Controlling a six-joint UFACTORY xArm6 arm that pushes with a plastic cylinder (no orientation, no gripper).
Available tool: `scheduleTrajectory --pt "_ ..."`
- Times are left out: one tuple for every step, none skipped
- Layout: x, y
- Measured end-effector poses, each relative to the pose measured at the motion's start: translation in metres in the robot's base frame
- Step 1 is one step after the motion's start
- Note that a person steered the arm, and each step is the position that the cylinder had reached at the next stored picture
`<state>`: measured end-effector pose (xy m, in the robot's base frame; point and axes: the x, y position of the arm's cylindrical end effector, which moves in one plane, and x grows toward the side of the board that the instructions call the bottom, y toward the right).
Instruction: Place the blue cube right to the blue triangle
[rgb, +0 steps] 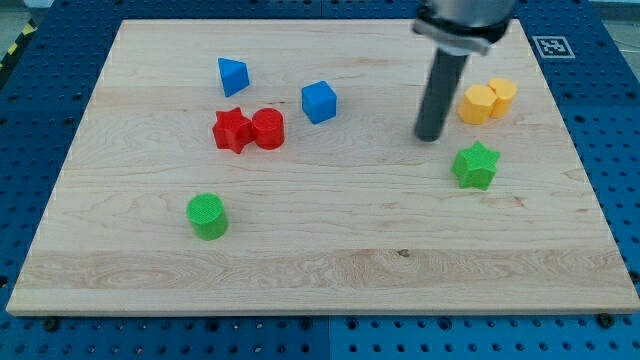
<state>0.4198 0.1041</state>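
The blue cube (319, 101) sits on the wooden board (320, 250) in its upper middle. The blue triangle (232, 76) lies up and to the left of it, with a gap between them. My tip (429, 136) is at the end of the dark rod coming down from the view's top right. It stands well to the right of the blue cube and touches no block.
A red star (231, 130) and a red cylinder (268, 128) touch, just below the blue blocks. Two yellow blocks (487, 100) sit right of my tip. A green star (475, 165) lies below right of it. A green cylinder (208, 216) stands lower left.
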Motion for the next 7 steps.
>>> scheduleTrajectory --pt "-0.003 -0.050" --pt "-0.023 -0.102" --pt "-0.040 -0.131" --pt "-0.016 -0.117" --pt "-0.010 -0.089" --pt "-0.033 -0.086" --pt "-0.045 -0.119"
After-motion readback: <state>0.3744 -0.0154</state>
